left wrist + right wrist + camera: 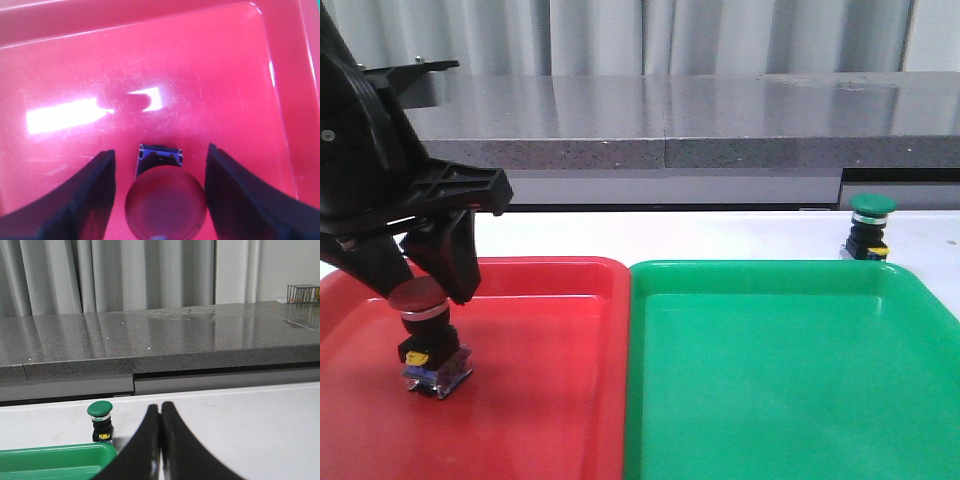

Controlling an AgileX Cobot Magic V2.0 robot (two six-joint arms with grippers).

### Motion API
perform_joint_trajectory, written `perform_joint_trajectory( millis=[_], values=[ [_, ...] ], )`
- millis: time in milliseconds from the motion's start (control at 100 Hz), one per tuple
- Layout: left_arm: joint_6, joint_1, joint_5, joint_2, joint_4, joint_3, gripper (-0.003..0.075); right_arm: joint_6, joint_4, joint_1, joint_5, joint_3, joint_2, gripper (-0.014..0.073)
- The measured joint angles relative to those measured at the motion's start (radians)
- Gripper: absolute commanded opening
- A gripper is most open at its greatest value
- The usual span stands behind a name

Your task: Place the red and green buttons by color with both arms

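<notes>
The red button (425, 335) stands upright on the floor of the red tray (550, 400), near its left side. My left gripper (425, 291) is open, its fingers on either side of the red cap with a gap on each side. In the left wrist view the cap of the red button (165, 205) sits between the spread fingers of the left gripper (160, 151). The green button (871, 225) stands on the white table behind the green tray (790, 380), at the far right. My right gripper (160, 407) is shut and empty, just right of the green button (101, 420).
The two trays lie side by side, red on the left and green on the right. A corner of the green tray (50, 460) shows in the right wrist view. A grey counter (720, 120) runs along the back of the table.
</notes>
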Motion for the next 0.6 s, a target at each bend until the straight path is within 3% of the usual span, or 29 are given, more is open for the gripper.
perform_joint_trajectory(
  millis=[450, 600],
  values=[
    [0.0, 0.0, -0.004, -0.108, 0.031, -0.015, 0.0382, 0.002, 0.0, 0.0, 0.0, 0.0, 0.0, -0.0057],
    [0.0, 0.0, -0.004, -0.211, 0.055, -0.015, 0.0254, 0.002, 0.0, 0.0, 0.0, 0.0, 0.0, -0.0057]
  ],
)
